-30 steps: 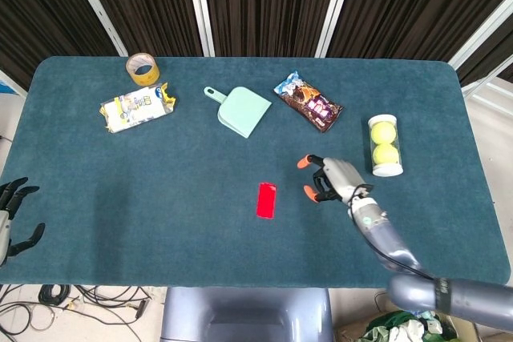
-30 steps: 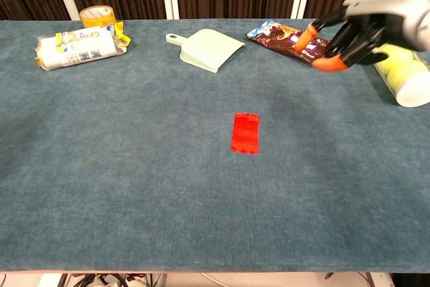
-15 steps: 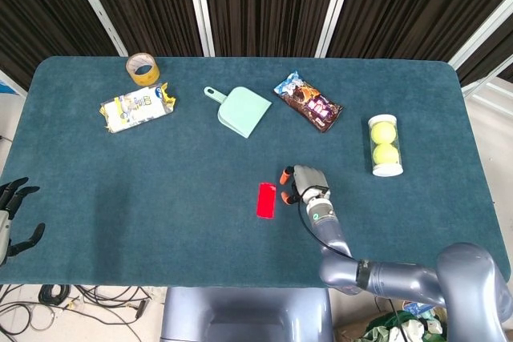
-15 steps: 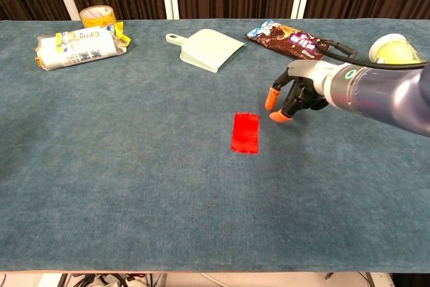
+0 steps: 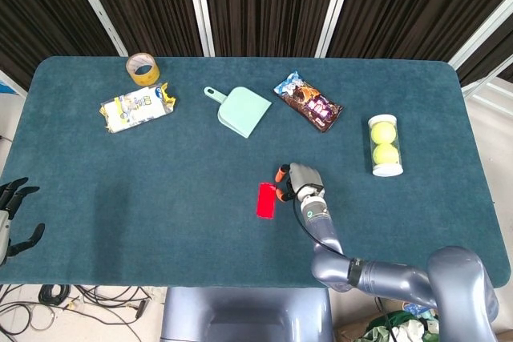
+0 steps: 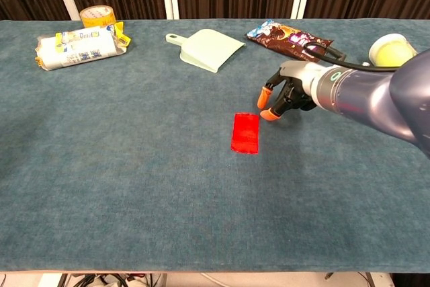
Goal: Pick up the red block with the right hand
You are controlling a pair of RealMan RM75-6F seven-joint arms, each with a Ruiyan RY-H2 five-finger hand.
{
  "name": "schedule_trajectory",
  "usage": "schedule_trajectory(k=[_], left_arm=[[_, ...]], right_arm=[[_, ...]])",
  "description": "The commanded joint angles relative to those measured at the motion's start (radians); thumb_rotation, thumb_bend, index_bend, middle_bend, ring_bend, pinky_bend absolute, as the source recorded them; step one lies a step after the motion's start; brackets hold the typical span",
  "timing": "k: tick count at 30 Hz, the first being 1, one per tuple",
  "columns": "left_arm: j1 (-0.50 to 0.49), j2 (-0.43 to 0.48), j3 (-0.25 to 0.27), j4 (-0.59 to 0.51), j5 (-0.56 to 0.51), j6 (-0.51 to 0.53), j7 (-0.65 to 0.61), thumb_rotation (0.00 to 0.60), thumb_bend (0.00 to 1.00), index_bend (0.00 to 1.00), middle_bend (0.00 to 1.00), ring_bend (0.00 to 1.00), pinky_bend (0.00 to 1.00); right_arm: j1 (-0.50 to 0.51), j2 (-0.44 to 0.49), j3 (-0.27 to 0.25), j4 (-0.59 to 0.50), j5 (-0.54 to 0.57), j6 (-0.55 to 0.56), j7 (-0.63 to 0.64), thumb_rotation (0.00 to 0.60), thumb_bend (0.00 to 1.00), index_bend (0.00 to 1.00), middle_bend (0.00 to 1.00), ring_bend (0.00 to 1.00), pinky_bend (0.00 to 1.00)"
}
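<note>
The red block [image 5: 266, 199] [image 6: 245, 132] lies flat on the teal table, near its front middle. My right hand [image 5: 298, 182] [image 6: 285, 95] hovers just to the right of the block, its orange fingertips [image 6: 267, 107] a short way from the block's upper right corner, not touching it. The fingers are apart and hold nothing. My left hand [image 5: 12, 218] hangs off the table's front left edge, fingers spread and empty; the chest view does not show it.
A mint dustpan [image 5: 240, 110], a dark snack bag [image 5: 309, 102] and a tube of tennis balls [image 5: 385, 145] lie behind the hand. A tape roll [image 5: 143, 68] and a yellow-white packet [image 5: 136, 107] sit at the far left.
My right hand has swept left across the table and come down close beside the red block. The block and the left hand have not moved.
</note>
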Motion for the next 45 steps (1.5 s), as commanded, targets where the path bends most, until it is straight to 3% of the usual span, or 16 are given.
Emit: schedule_trajectory(k=[1,45], left_arm=[[0.000,0.000,0.000,0.000,0.000,0.000,0.001,0.600,0.33,0.21,0.11,0.10,0.05],[-0.002,0.005,0.000,-0.010,-0.014,-0.011,0.008,0.600,0.33,0.21,0.11,0.10,0.05]], right_arm=[[-0.001,-0.009,0.005,0.007,0.000,-0.005,-0.005,0.600,0.29,0.49,0.93,1.00,1.00],[-0.037,-0.083,0.059,0.066,-0.033,-0.023,-0.049,0.600,0.29,0.54,0.93,1.00,1.00]])
